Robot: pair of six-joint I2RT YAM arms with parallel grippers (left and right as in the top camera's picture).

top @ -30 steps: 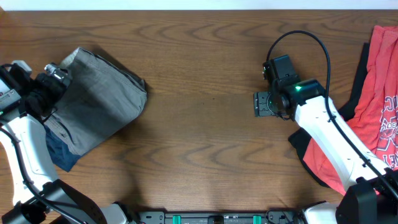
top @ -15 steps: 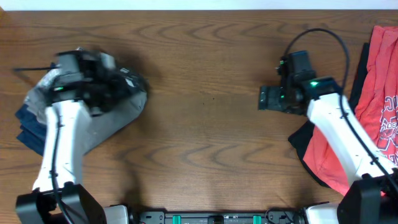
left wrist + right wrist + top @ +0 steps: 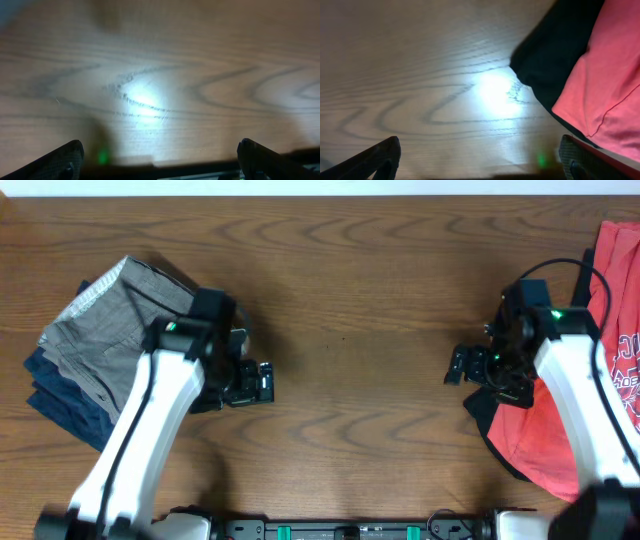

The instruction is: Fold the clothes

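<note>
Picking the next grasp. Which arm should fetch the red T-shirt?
Right. The right gripper hangs open at the edge of the black garment and red T-shirt; the left gripper is across the table, beside the grey shorts.

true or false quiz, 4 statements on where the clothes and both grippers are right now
1. The grey shorts lie on the navy trousers. True.
2. The left gripper holds the grey shorts. False: it is open and empty over bare table, right of the pile.
3. A black garment pokes out from under the red T-shirt. True.
4. The right gripper is shut on the red T-shirt. False: it is open over bare wood beside the black garment.
</note>
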